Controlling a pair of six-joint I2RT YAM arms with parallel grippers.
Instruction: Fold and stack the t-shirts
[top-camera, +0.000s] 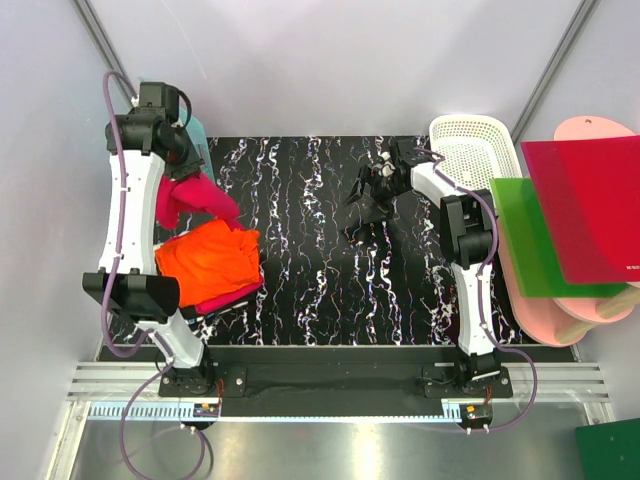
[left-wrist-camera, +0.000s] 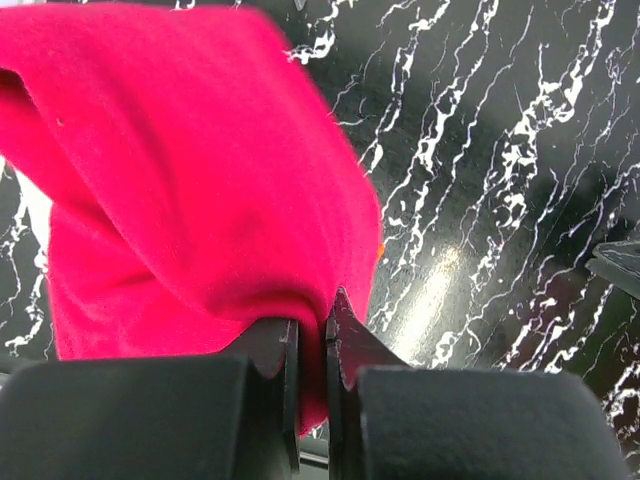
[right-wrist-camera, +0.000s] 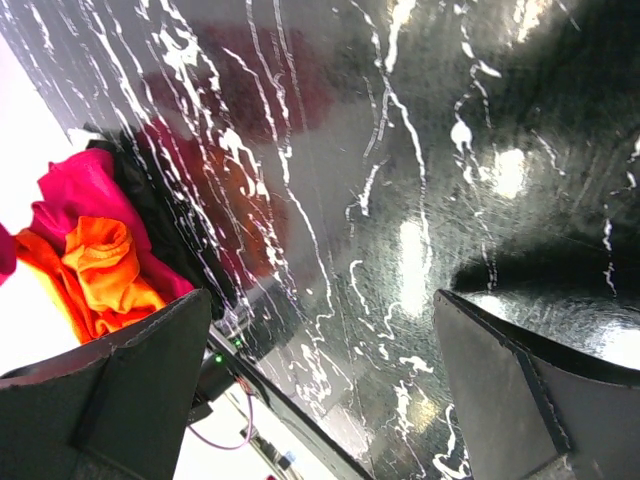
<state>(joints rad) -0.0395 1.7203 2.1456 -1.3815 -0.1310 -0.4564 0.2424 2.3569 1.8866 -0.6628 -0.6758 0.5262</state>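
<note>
Nearest, on the left part of the black white-veined marbled tabletop (top-camera: 320, 270), just ahead of the left arm's base: a bright orange soft cloth t-shirt (top-camera: 205, 258), folded into a rough, slightly rumpled rectangle and laid fairly flat. Under its near right edge, a strip of crimson-pink cloth; impossible to tell whether part of a separate garment. Off the table's right side, at about the same depth: a pale pink round-ended tray (top-camera: 560, 320), overlapped by a stiff flat green board (top-camera: 530, 235), itself overlapped by a stiff flat translucent red board (top-camera: 590, 205). Just beyond the orange shirt: a crimson-pink soft cloth t-shirt (top-camera: 190, 198), crumpled and draped from the left gripper (left-wrist-camera: 312, 335). Jaws there almost together, pinching a fold of the crimson-pink fabric between the black fingertips, the rest of the cloth filling the upper left of the left wrist view above bare tabletop. Farther back, right of centre, over bare tabletop: the right gripper (top-camera: 372, 190), spread wide, nothing between its fingers (right-wrist-camera: 130, 380), well apart from both shirts. In the right wrist view, orange shirt at the far left with crimson-pink cloth around it. Farthest, at the table's far right corner, just behind the right arm: a white perforated plastic basket (top-camera: 470, 150).
</note>
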